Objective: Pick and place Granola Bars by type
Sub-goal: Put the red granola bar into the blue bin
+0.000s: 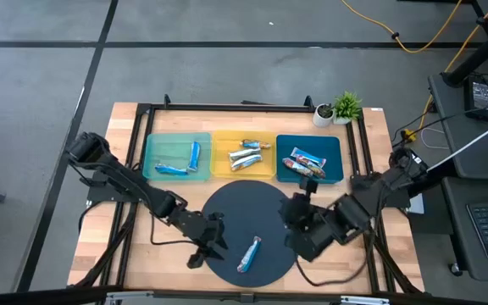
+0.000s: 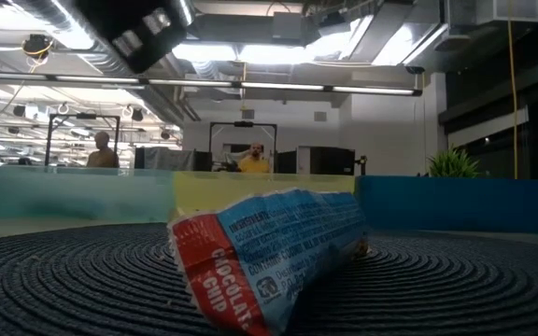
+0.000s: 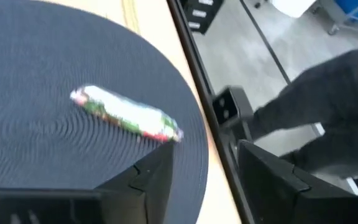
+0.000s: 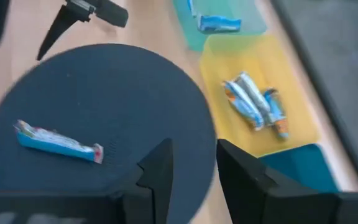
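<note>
A: Starting at the left of the overhead picture, the left gripper [image 1: 213, 246] hangs over the lower-left edge of the round dark mat [image 1: 227, 212], fingers apart with nothing between them.

B: And the bar it would take?

A: One blue-wrapped granola bar [image 1: 249, 254] lies alone on the mat, low and just right of centre, well apart from the trays. The other bars are already sorted along the top: two blue ones [image 1: 179, 161] in the teal tray [image 1: 152, 144], silver ones [image 1: 248, 156] in the yellow tray [image 1: 224, 141], red-brown ones [image 1: 303, 163] and a blue one in the blue tray [image 1: 333, 146].

B: So this last one belongs upper left?

A: I'd judge so, by wrapper colour. It lies tilted, long axis running lower left to upper right. The fingers should straddle the short width, not the length, and come down near the middle so that it doesn't swing.

B: Anything to watch?

A: The foil is slick and the bar sits flat on the ribbed mat. I'd lower until the tips nearly touch the weave, then close gently. Too high and the fingers may skid off the wrapper.

B: And to the right?

A: The right gripper [image 1: 300, 206] is moving over the mat's right edge, just below the blue tray, fingers apart and holding nothing. It's near enough that the left arm's lift should go up and leftward, away from it.
</note>
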`<action>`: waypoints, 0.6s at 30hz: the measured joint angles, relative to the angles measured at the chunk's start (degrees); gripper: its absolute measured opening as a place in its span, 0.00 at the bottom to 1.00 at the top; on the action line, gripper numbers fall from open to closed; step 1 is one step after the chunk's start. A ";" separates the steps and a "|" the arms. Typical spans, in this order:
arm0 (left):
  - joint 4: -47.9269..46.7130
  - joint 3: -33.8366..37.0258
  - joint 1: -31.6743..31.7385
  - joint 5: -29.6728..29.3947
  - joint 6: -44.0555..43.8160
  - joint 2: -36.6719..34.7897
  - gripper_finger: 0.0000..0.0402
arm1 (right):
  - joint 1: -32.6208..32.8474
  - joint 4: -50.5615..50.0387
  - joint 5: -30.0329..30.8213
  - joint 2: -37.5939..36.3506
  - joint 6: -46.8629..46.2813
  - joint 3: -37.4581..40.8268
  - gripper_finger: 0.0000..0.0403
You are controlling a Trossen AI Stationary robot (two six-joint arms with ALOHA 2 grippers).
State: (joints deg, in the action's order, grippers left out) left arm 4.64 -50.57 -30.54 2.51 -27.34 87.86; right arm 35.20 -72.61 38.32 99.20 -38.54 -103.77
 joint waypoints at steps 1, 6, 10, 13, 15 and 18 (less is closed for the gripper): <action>0.02 -1.35 0.13 -0.30 0.03 1.21 0.43 | 0.85 -0.94 1.34 0.00 0.03 0.00 0.31; -0.16 -7.89 0.68 -3.91 -1.49 8.14 0.46 | 4.34 -5.65 6.97 0.00 0.14 0.00 0.31; -0.81 -12.80 1.84 -4.55 -9.21 14.14 0.46 | 6.85 -6.36 6.98 -0.92 4.16 0.09 0.31; -1.84 -16.21 2.31 -4.64 -14.77 17.90 0.46 | 8.87 -6.49 6.89 -3.18 8.00 0.09 0.31; -3.31 -18.38 2.17 -5.35 -17.31 19.82 0.46 | 9.63 -6.43 6.78 -5.38 10.31 0.09 0.31; -5.88 -21.53 1.81 -7.56 -21.00 22.62 0.46 | 10.28 -4.76 5.87 -9.75 13.70 0.09 0.31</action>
State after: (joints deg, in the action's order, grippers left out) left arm -1.24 -72.10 -28.73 -5.05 -48.34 110.48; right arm 45.48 -77.37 44.19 89.45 -24.84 -103.68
